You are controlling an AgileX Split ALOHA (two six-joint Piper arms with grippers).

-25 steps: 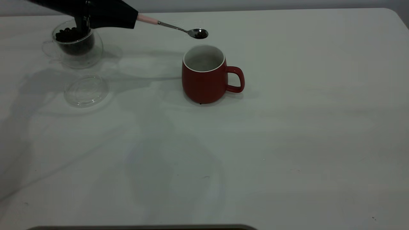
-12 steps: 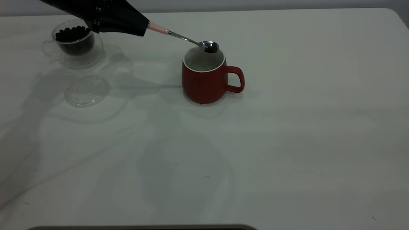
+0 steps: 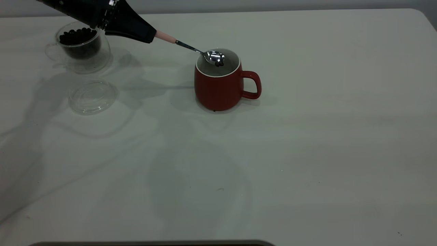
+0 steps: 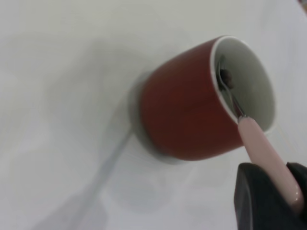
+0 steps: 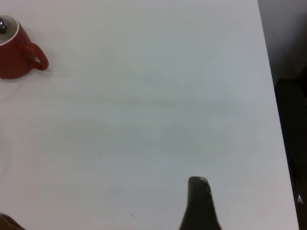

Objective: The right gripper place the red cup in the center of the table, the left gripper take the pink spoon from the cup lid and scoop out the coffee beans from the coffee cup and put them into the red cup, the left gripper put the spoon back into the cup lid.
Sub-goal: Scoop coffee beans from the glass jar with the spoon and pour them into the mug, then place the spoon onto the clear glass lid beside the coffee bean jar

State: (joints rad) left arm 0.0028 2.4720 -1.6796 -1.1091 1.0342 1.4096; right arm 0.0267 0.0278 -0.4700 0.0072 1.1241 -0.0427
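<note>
On the counter (image 3: 307,136) stands the red cup (image 3: 218,89). The left gripper (image 3: 136,30) clamps the pink spoon (image 3: 191,48), which slants down, its bowl of coffee beans (image 3: 219,63) inside the cup's mouth. Beyond the gripper stands the coffee cup (image 3: 80,46).

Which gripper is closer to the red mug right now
Left. The left gripper holds the spoon dipped into the red mug; the right gripper hangs well away from it.
</note>
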